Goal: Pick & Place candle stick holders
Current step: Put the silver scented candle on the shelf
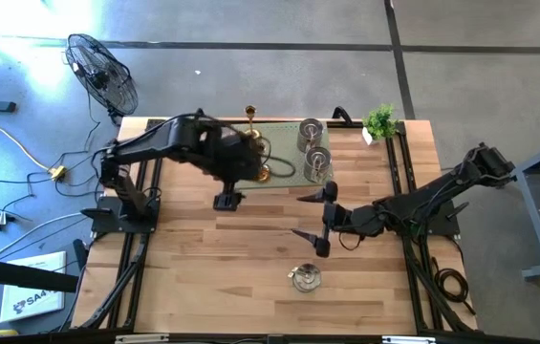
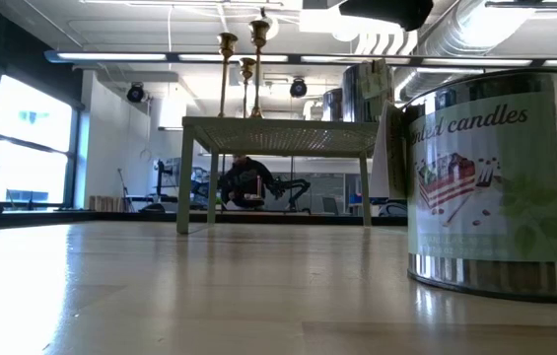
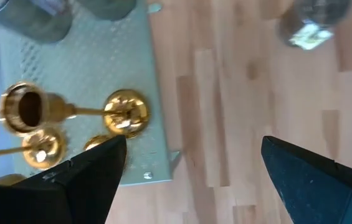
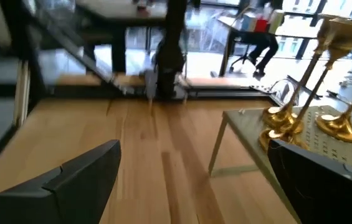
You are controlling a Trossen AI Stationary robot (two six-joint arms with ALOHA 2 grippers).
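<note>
The left gripper [image 1: 228, 200] hangs over the front edge of the pale green perforated stand [image 1: 284, 178], fingers spread wide and empty. The right gripper [image 1: 314, 221] waits mid-table, jaws equally wide, nothing between them.

Nearest the front edge of the table, one silvery metal candle tin sits alone on the wood, well apart from the rest. From table height it fills the foreground as a tin with a candle label.

The risk lies at the stand. The brass holders [image 3: 126, 112] crowd together right under the left arm, tall and thin-stemmed; if that arm swings low while leaving, a finger could clip a stem and topple one into its neighbours or off the edge.

On the stand itself, a third brass holder [image 1: 249, 118] stands at the far edge, and two metal candle tins sit on the right side. Whether anything is inside them I cannot tell. A small green plant [image 1: 380, 121] stands beyond.
</note>
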